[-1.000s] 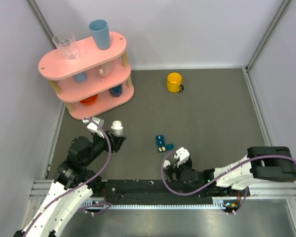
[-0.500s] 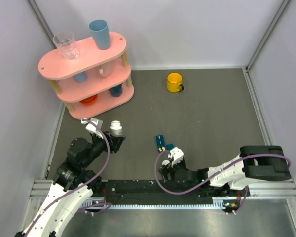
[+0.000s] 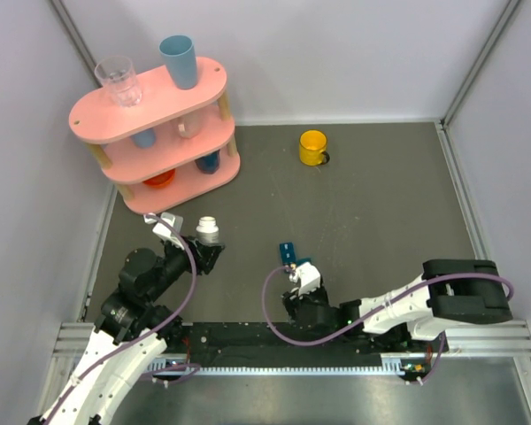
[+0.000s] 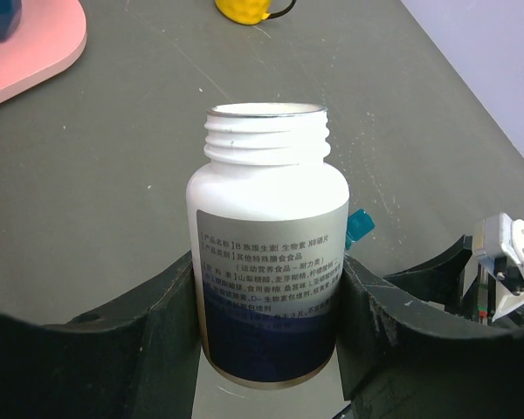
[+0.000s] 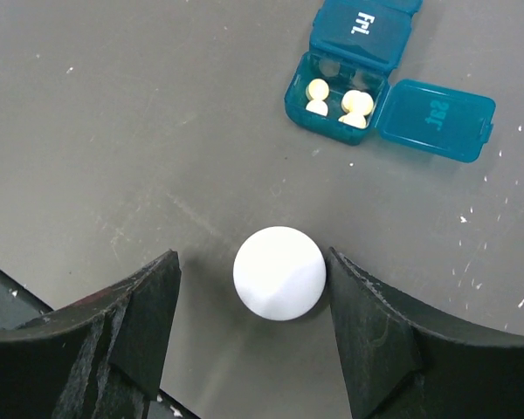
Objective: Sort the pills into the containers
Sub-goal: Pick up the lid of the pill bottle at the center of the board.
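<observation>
I see the small dark-teal rectangular plastic pill box lying flat on the grey tabletop. One compartment's lid is flipped open over pale yellow round pills; the neighbouring "Fri" compartment is shut.

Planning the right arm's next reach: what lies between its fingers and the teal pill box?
Right wrist view: a white cap sits between the fingers; beyond it, bare table up to the open pill box.

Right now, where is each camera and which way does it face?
Top external: above, behind the bases, looking down at the table; left arm, right arm show.
Left wrist: faces forward past its fingers gripping the white bottle.
Right wrist: faces down at the white cap between its fingers.
Shared: pill box, top and right wrist.
</observation>
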You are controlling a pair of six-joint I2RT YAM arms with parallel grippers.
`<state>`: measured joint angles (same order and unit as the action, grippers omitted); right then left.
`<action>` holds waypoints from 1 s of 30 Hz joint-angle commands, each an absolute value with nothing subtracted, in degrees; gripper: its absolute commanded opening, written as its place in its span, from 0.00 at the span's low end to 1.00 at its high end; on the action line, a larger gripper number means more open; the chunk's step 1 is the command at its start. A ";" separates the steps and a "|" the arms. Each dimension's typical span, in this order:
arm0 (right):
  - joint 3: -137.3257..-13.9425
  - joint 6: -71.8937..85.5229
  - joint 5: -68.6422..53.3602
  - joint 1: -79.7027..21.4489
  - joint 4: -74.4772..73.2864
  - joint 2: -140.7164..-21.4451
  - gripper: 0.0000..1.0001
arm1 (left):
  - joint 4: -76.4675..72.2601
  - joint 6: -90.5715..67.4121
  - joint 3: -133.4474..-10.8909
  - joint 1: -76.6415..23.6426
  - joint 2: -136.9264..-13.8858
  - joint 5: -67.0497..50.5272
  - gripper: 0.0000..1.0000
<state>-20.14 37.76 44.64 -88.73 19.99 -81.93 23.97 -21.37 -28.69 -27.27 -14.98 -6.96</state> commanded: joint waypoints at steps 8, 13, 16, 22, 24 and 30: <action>-24.61 43.15 44.65 -90.79 5.45 -86.84 0.63 | 21.27 -22.24 -28.48 -27.07 -13.62 -6.59 0.00; -24.70 43.94 44.74 -90.88 4.04 -86.75 0.59 | 21.01 -22.24 -28.39 -27.07 -13.62 -6.50 0.00; -24.61 44.38 44.56 -90.88 3.78 -86.75 0.55 | 21.01 -22.15 -28.39 -27.07 -13.54 -6.42 0.00; -24.61 44.38 44.39 -90.88 3.52 -86.75 0.45 | 21.09 -22.24 -28.39 -27.07 -13.54 -6.42 0.00; -24.52 44.56 44.38 -90.79 3.25 -86.66 0.38 | 21.09 -22.24 -28.39 -27.07 -13.45 -6.50 0.00; -24.43 46.31 45.44 -90.88 0.97 -85.17 0.01 | 21.01 -22.32 -28.30 -27.07 -13.45 -6.59 0.00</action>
